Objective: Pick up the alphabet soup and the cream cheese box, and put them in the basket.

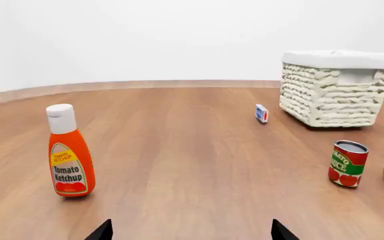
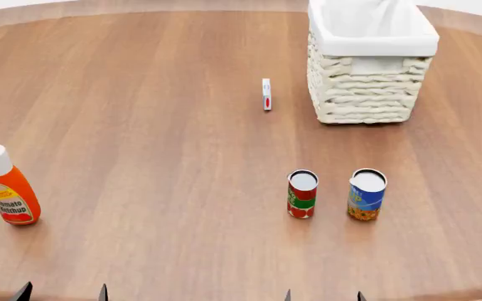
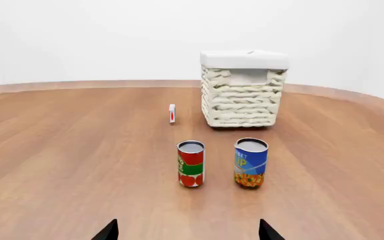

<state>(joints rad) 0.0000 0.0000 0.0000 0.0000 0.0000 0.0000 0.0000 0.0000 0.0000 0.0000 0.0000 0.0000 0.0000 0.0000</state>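
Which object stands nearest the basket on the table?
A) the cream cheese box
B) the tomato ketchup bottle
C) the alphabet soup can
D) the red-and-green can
A: the cream cheese box stands on edge just beside the basket, while both cans and the ketchup bottle sit farther away toward the robot.

Legible text is limited. The ketchup bottle (image 1: 70, 159) carries lettering reading "Tomato Ketchup", with the same words repeated small on a yellow patch above it. The red-and-green can (image 1: 347, 163) shows partial white lettering ending in "ICE". The alphabet soup (image 3: 251, 163) bears yellow lettering on its blue label, only partly legible. Print on the cream cheese box (image 1: 262, 113) is illegible.
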